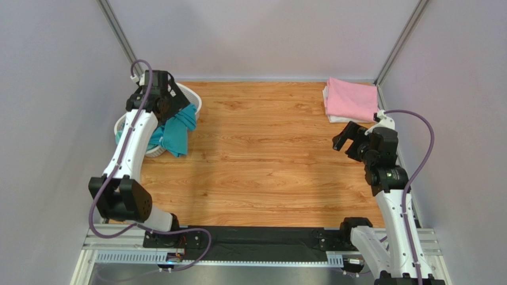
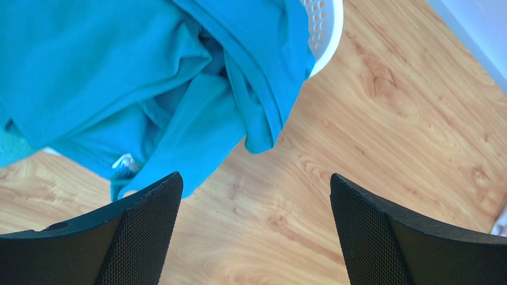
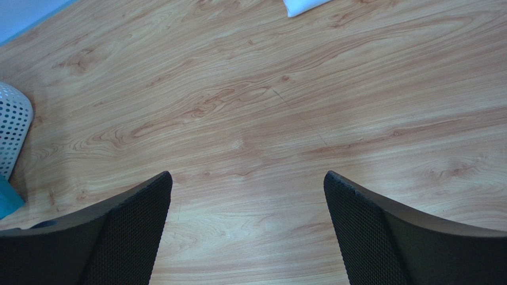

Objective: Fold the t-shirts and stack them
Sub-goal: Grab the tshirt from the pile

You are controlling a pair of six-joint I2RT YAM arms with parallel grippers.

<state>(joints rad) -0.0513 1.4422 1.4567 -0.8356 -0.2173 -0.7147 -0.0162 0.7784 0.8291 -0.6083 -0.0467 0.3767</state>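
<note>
**A:** Where is the teal t-shirt [image 1: 178,133] lying?

**B:** It is hanging crumpled over the rim of the white lattice basket [image 1: 193,95] at the far left of the wooden bench [image 1: 268,148]. Part of it is sitting inside the basket and part is drooping down the outside onto the wood. In the left wrist view its white neck label [image 2: 123,161] is showing near the lower hem.

**A:** What are the arms doing?

**B:** The left gripper [image 1: 162,95] is hovering just above the basket. Its fingers are spreading wide, with nothing between them, only bare wood and cloth below. The right gripper [image 1: 347,138] is hanging over the right side of the bench, also spread wide and holding nothing.

**A:** Is anything stacked yet?

**B:** Yes. A folded pink t-shirt [image 1: 351,98] is resting on a folded white t-shirt [image 1: 334,119] in the far right corner, well apart from the basket.

**A:** So which step is this?

**B:** It looks like the fetching step, with the teal shirt being brought out of the basket so it can be folded. It is not yet lying on the open wood.

**A:** What is the next move asking for?

**B:** Probably a fresh pinch on the drooping cloth by the left gripper. A pull toward the middle of the bench would follow, then the right gripper helping to spread the shirt flat.
</note>
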